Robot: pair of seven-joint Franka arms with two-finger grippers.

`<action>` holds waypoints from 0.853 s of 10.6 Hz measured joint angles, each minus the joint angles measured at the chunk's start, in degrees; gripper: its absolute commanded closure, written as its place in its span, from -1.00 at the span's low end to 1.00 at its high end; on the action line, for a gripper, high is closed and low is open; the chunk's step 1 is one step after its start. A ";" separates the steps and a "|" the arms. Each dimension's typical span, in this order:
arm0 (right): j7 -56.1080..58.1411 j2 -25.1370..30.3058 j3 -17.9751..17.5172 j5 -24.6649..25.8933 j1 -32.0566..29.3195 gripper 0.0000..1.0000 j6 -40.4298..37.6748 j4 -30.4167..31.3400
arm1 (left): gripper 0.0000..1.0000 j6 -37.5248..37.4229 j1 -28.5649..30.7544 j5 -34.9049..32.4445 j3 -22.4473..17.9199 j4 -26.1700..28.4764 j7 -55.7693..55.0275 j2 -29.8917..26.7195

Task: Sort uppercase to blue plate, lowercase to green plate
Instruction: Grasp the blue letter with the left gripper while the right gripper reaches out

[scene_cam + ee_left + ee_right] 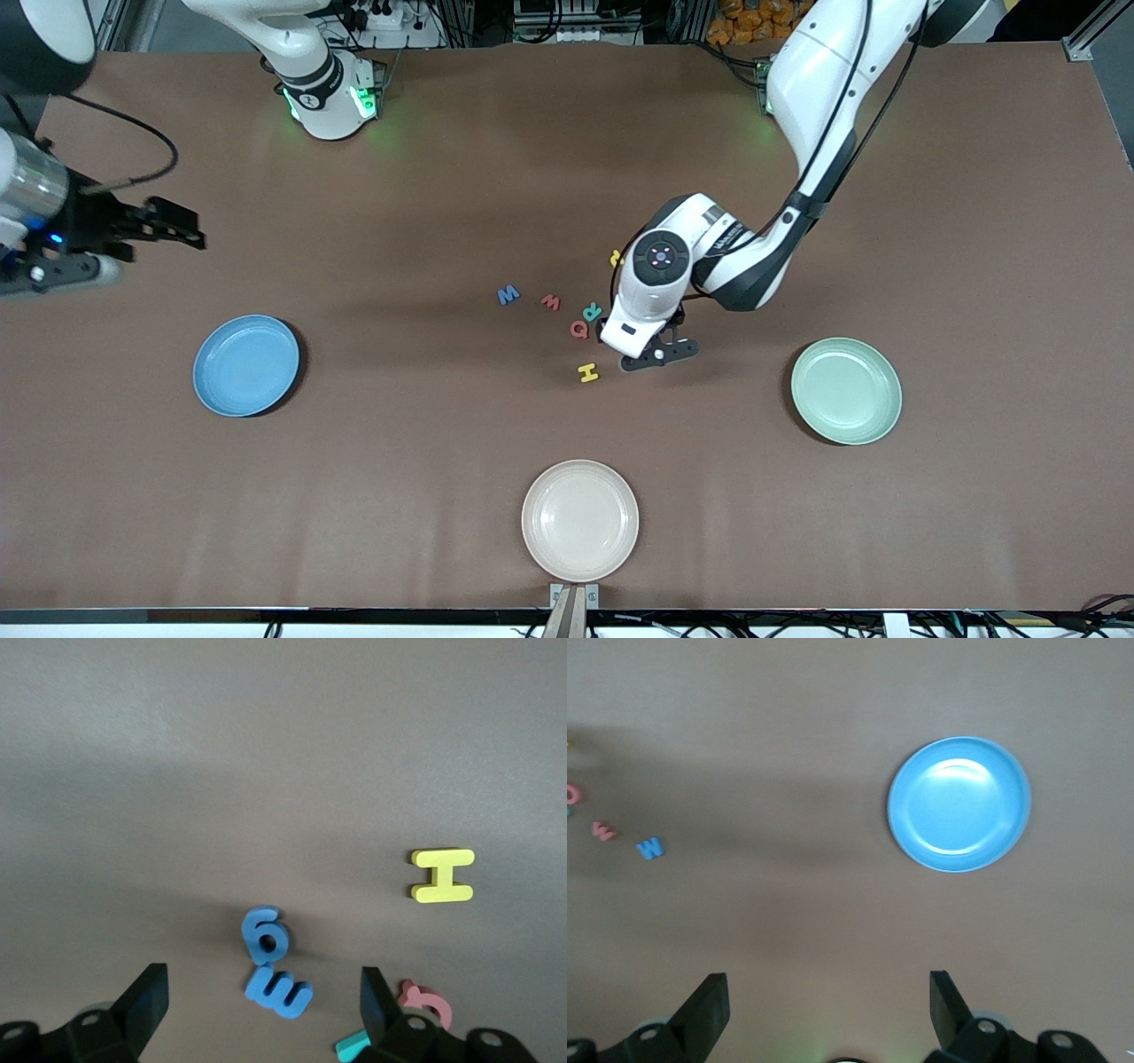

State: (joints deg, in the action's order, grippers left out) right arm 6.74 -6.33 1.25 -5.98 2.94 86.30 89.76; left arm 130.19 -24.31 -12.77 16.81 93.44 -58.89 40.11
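Hovered left gripper (pixel 261 1003) wide open and empty over small blue foam g (pixel 264 935) and blue foam m (pixel 279 990), mid-frame in the front view; round pale-green plate (pixel 846 390) sat empty toward the left arm's end. Looked like the start of a lowercase pick: needed descent and closure on g alone, with m right against it. Kept right gripper (pixel 168 232) open and moving, higher in frame than the round sky-blue plate (pixel 246 365).

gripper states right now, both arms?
Left gripper: open, holding nothing, over the blue g and blue m.
Right gripper: open, empty, moving high over the table.
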 measured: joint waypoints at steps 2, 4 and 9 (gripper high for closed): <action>0.00 -3.55 -0.01 -1.77 1.14 -1.00 3.02 0.04 | -0.75 1.64 -0.07 -0.10 -0.23 -0.05 -0.08 1.29; -0.26 -6.42 -0.03 -1.86 3.39 -1.00 4.76 0.05 | -0.67 2.93 -0.02 -0.10 -0.69 -0.08 -0.09 2.21; -11.26 -11.44 -0.03 -1.98 10.62 -1.00 10.71 0.07 | -0.48 3.78 0.02 -0.11 -1.09 -0.08 -0.43 3.76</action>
State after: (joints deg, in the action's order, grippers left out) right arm -4.52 -17.77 1.22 -7.96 13.56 97.01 89.83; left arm 133.97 -24.29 -12.88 15.72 93.36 -59.32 43.87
